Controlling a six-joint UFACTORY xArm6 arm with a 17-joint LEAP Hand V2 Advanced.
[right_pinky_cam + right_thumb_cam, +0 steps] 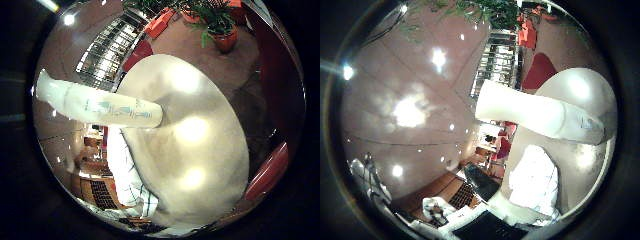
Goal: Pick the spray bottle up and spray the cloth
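Note:
A white spray bottle (pixel 100 102) with teal print stretches across the little finger side palm view, close to the palm, over the edge of a round beige table (pixel 205 140). In the thumb side palm view the bottle's white body (pixel 535 110) also lies across the table's edge (pixel 588 88). A crumpled white cloth (pixel 535 178) lies on the table beneath the bottle; it also shows in the little finger side palm view (pixel 125 165).
Potted plants (pixel 222 30) stand on the floor beyond the table. A red seat (pixel 538 70) and a metal rack (pixel 498 62) stand beside it. Desks with equipment (pixel 470 190) are further off.

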